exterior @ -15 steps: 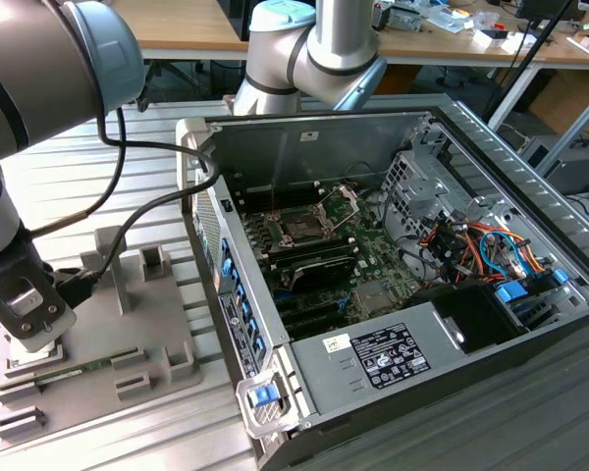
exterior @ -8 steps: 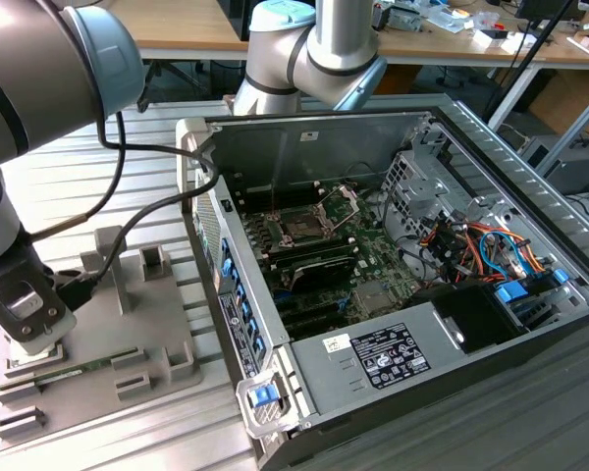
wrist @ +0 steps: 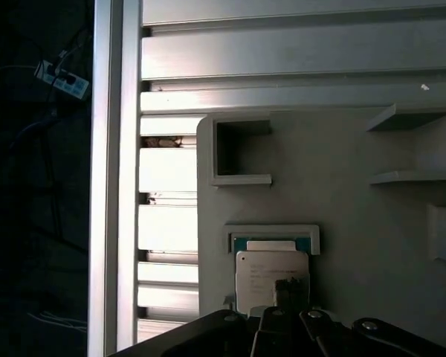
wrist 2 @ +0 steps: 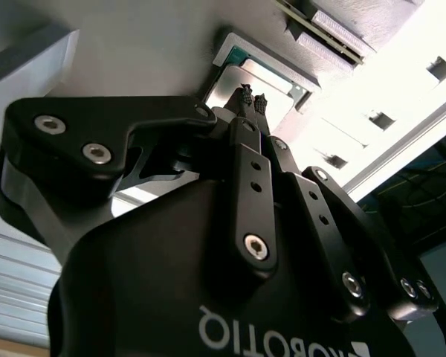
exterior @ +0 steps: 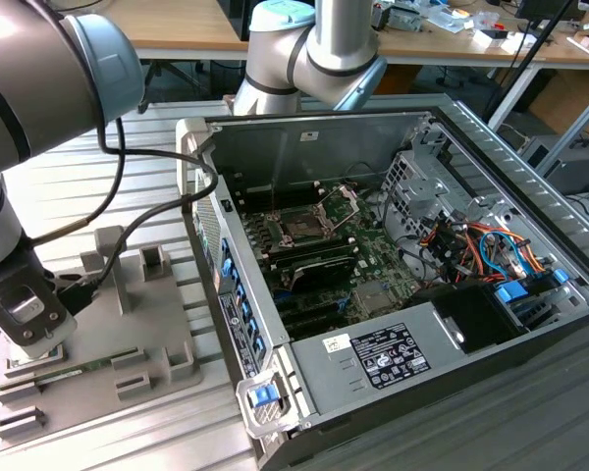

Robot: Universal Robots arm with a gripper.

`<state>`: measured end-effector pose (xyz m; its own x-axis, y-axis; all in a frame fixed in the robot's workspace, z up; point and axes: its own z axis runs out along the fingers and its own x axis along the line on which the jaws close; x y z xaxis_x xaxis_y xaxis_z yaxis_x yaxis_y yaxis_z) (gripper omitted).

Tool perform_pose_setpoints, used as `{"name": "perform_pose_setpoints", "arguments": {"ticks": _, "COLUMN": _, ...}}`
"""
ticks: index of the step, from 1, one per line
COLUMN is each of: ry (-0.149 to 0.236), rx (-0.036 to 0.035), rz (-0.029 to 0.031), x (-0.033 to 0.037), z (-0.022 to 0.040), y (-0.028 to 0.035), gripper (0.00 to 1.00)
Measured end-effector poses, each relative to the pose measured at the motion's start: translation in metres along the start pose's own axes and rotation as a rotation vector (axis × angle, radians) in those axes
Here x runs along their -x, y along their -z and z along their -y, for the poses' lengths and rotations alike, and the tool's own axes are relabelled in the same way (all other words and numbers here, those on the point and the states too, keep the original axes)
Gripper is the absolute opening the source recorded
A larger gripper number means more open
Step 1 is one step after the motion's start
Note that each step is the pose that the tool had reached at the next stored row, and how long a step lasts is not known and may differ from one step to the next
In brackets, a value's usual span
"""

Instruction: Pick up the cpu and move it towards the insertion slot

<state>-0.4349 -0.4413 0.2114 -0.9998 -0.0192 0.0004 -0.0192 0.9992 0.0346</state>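
**Cpu in fixture pocket, gripper directly over it**

Cpu (wrist: pixel 271 269): I see it lying flat in a white-rimmed pocket (wrist: pixel 273 231) of the grey fixture plate (exterior: pixel 162 329), which sits on the slatted bench (exterior: pixel 79 186) at the exterior view's left.

Gripper (wrist 2: pixel 253 95): right at the cpu's top face, fingertips pinched nearly together with nothing between them. I cannot tell whether they touch the cpu.

Insertion slot (exterior: pixel 302 226): on the green motherboard (exterior: pixel 373 280) inside the open computer case (exterior: pixel 304 132), well apart from the cpu.
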Motion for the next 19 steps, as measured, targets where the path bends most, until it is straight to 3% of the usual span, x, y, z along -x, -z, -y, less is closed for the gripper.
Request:
{"name": "perform_pose_setpoints", "arguments": {"ticks": 10, "ry": 0.000, "rx": -0.0017, "rz": -0.0001, "x": -0.0061, "z": 0.0001, "y": -0.0041, "gripper": 0.11}}
{"name": "perform_pose_setpoints", "arguments": {"ticks": 19, "ry": 0.000, "rx": -0.0020, "rz": -0.0002, "x": -0.0064, "z": 0.0001, "y": -0.0046, "gripper": 0.11}}
